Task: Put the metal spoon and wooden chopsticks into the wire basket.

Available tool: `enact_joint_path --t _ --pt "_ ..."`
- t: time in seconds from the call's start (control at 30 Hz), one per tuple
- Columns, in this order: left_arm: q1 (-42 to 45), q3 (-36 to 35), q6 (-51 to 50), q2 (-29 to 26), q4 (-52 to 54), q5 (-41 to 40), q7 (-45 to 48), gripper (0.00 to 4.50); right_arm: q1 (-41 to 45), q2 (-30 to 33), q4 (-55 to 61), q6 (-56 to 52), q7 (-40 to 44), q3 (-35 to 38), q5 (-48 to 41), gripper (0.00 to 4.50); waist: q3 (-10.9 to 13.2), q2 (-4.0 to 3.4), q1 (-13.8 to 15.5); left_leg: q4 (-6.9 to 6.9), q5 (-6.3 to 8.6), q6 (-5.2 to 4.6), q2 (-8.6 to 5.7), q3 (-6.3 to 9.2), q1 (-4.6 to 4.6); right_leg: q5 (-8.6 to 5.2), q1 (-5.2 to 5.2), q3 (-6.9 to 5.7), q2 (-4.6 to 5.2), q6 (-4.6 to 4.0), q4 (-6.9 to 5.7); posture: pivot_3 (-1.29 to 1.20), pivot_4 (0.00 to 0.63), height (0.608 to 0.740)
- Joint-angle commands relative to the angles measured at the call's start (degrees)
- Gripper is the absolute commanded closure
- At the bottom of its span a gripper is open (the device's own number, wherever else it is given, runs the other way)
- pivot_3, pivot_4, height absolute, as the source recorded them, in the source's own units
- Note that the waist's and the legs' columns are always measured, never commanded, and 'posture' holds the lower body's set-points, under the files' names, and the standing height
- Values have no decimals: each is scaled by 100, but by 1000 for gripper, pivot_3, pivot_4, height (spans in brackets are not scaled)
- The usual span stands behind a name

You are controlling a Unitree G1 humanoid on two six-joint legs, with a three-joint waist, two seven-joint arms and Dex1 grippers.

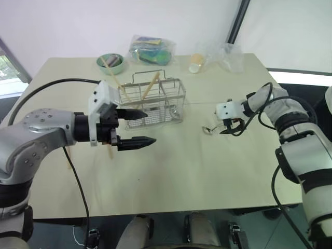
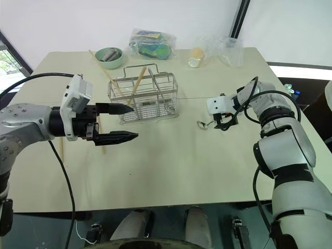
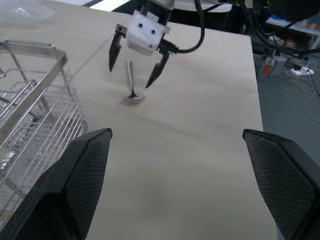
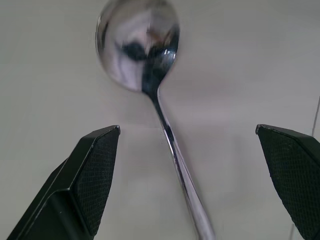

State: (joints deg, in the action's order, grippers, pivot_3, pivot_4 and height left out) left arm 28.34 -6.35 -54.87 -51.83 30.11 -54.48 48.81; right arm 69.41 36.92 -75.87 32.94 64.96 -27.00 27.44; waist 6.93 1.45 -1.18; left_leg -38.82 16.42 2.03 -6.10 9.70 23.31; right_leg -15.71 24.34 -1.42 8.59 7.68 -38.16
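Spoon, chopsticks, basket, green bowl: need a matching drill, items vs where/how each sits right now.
Items:
1. spoon
2. chopsticks
3. basket
4. green bowl

Places/states:
A. at the far left of the table
B. flat on the table between the open right gripper's fingers
C. standing slanted in the wire compartments
D. mid-table, just beyond the open left gripper

Pairs: 1-B, 2-C, 3-D, 4-A

The metal spoon (image 4: 165,120) runs out of frame — its handle's end is cut off.
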Motion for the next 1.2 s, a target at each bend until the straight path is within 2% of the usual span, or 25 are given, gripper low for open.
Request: enact_joint_path --t 0.03,0.13,0.2,0.27,0.63,0.87,1.2 --pt "-59 -286 -108 -90 236 -218 -130 85 199 -114 -22 102 -92 102 0 0 -1 2 -12 0 0 0 0 0 -1 0 0 1 0 0 -1 0 150 643" --pt "-50 -305 -154 -73 270 -282 -254 85 183 -199 -45 82 1 210 -55 0 -1 2 -29 -1 -2 2 1 0 -2 0 1 4 -3 0 -3 0 150 643" --pt "7 -300 -177 -42 256 -316 -342 0 141 -230 -46 94 53 243 -70 542 -1 2 -28 -3 -3 4 1 0 -3 0 1 4 -2 -1 -3 0 150 643" --pt "82 -281 -197 -22 228 -344 -405 0 101 -256 -43 96 44 260 -63 1320 -2 3 -15 -4 -3 4 0 0 -2 1 0 5 -2 -1 -4 0 150 643" --pt "431 -213 -174 -87 -72 -264 -347 0 5 -232 -48 72 85 254 33 1320 -3 5 -8 -7 -3 5 -2 0 -2 3 -3 5 -3 -3 -5 0 150 643" --pt "504 -224 -156 -14 -103 -252 -390 0 88 -183 -34 321 -703 -52 520 1320 -8 13 -11 -9 -4 6 -2 -1 -2 3 -3 8 -3 -3 -8 0 150 643" --pt "633 -270 -149 59 -125 -274 -545 0 101 -185 -91 382 -856 -106 723 1320 -13 21 -14 -23 -5 7 -2 -1 -4 5 -3 10 -5 -8 -15 0 150 643"
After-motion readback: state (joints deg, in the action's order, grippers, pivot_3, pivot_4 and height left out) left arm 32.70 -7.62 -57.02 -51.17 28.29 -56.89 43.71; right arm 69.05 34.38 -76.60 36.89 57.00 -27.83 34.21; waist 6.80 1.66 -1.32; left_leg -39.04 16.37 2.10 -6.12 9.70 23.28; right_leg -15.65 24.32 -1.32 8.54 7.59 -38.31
